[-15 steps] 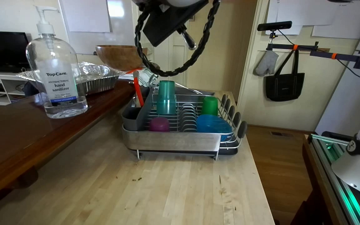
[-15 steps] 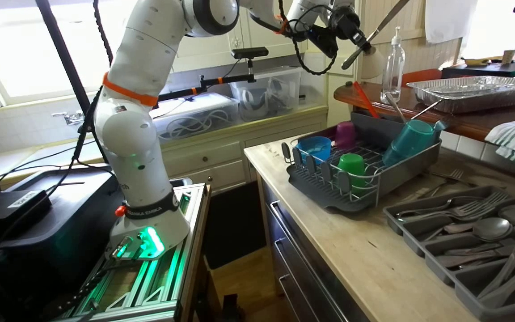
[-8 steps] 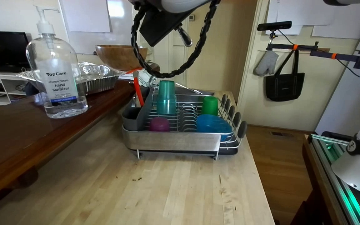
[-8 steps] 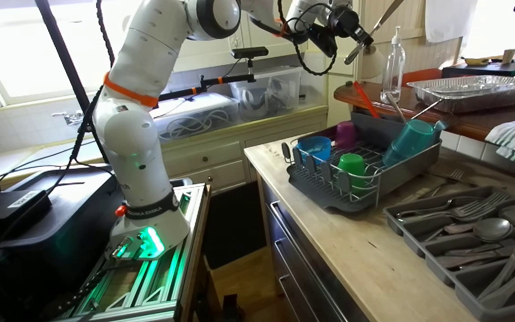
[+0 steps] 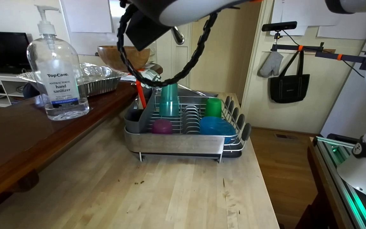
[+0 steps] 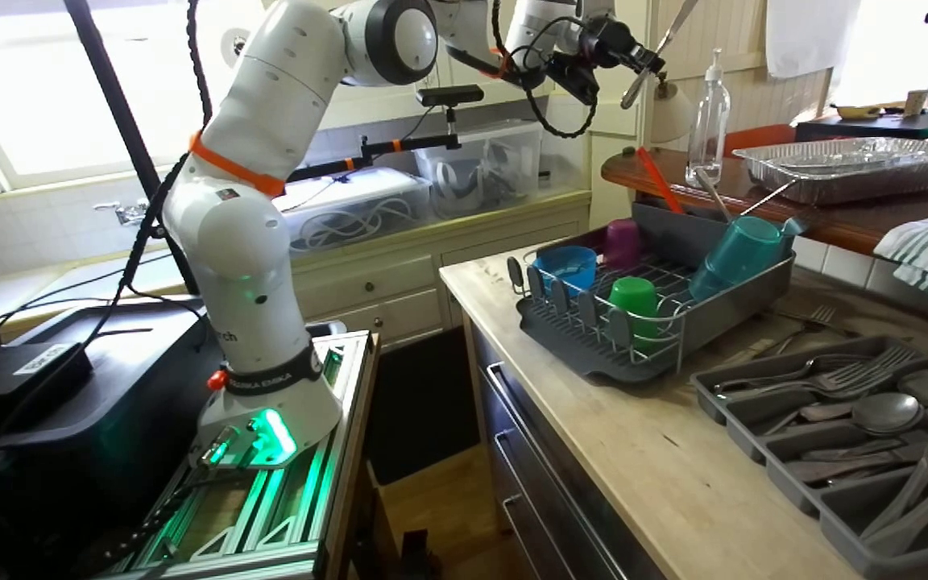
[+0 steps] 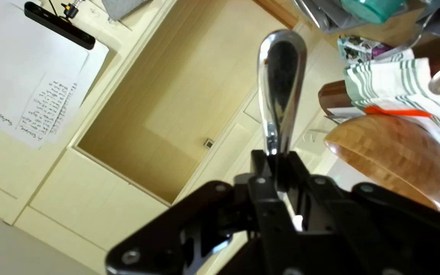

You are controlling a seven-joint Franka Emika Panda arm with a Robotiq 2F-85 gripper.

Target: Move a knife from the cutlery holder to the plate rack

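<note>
My gripper is shut on a silver knife, held in the air well above the rack. The knife is tilted, with its handle end low and blade up. In the wrist view its rounded handle sticks out beyond the fingertips. In an exterior view only the handle end shows; the fingers are hidden. The dark grey cutlery holder stands at one end of the plate rack, with a red-handled utensil in it. Both show in the other view too: the holder and rack.
The rack holds a teal cup, a purple cup, a green cup and a blue bowl. A sanitizer bottle and foil tray stand on the higher table. A grey cutlery tray lies beside the rack.
The gripper has risen a little with the knife, which has turned more upright. In an exterior view the wrist and cable loop have shifted left and down. The rack and its cups have not moved.
</note>
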